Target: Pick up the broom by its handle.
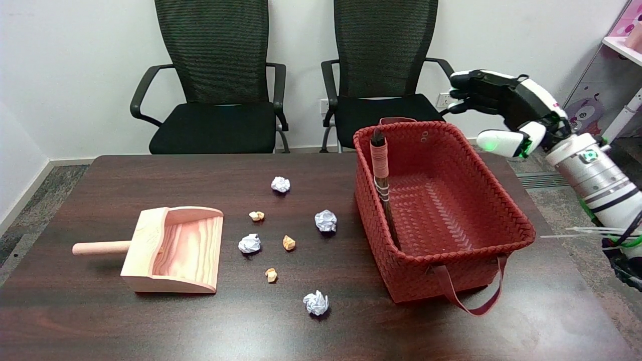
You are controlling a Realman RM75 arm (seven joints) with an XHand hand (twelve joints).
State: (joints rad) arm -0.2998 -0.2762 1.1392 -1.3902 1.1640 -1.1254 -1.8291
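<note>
Dark wooden table [100, 321] across the whole lower view, with two black mesh office chairs [215, 75] pushed against its far edge before a white wall. On the table's right half, a red woven basket [451, 281], two strap handles, one drooping over the near wall onto the tabletop. Up at the right, above and beyond the basket's far right corner, white right arm reaching in, its black-and-white hand [494, 108] in the air, fingers spread and pointing left, nothing held, touching nothing. On the table's left half, pale wooden dustpan [173, 255], round handle sticking out to the left, open mouth facing right. Inside the basket, leaning against its left wall, the broom [383, 185]: handle end wrapped in pinkish cord poking just above the rim, dark shaft sloping down to the basket floor, well apart from the hand. Between dustpan and basket, scattered crumpled white paper balls [325, 220] and small tan scraps [288, 243].
</note>
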